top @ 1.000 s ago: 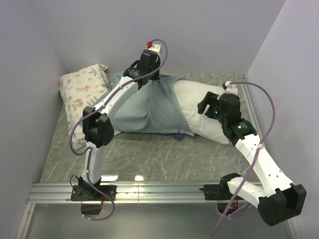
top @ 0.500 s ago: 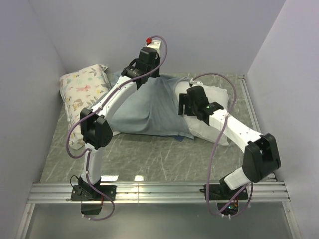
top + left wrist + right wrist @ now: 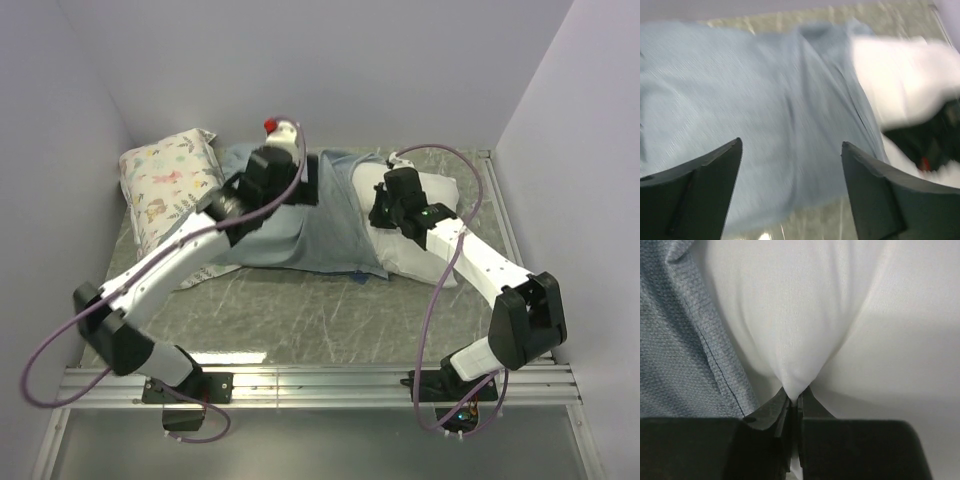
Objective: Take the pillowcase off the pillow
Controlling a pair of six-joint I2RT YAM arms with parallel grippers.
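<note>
Left gripper (image 3: 791, 150) has drawn back, jaws apart, seemingly off the pillowcase (image 3: 760, 95); right gripper (image 3: 795, 401) pinches pillow (image 3: 810, 310)

Noting a small white pillow printed with leaves and flowers (image 3: 165, 182), lying at the far left of the grey-green marbled tabletop (image 3: 300, 305), sitting close beside the pale left wall (image 3: 50, 150). Recording a metal rail (image 3: 330, 385) running along the near edge, catching bright reflections.

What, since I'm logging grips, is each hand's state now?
Left hand: open, holding nothing, over the pillowcase.
Right hand: closed on a pinch of the pillow.
</note>
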